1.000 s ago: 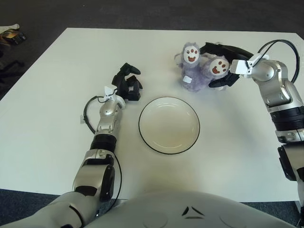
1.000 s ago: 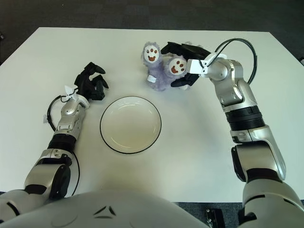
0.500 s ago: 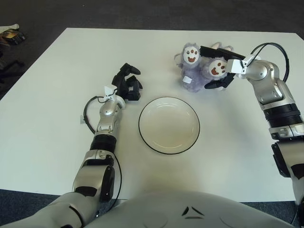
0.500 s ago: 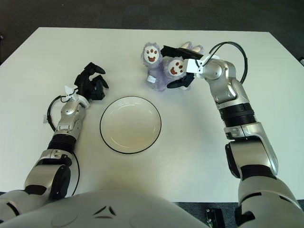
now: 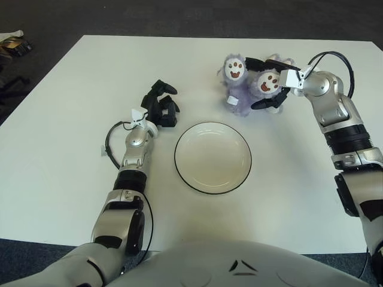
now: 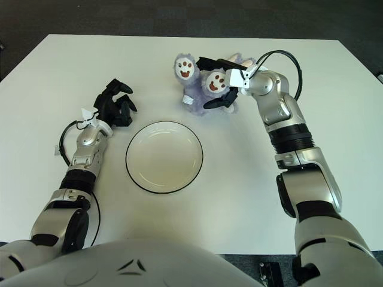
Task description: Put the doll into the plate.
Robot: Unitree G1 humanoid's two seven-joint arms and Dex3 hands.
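Right robot hand at the doll
Its open fingers straddle the purple doll beyond the empty plate; left robot hand, curled, holds nothing. No readable writing.

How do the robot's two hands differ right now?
The right hand is open around the purple doll behind the plate; the left hand holds nothing, fingers curled, left of the plate. The right arm reaches far forward; the left lies nearer. Both are black.

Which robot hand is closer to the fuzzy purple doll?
Right. The right hand has fingers around the doll; the left hand is away to its left, beside the plate.
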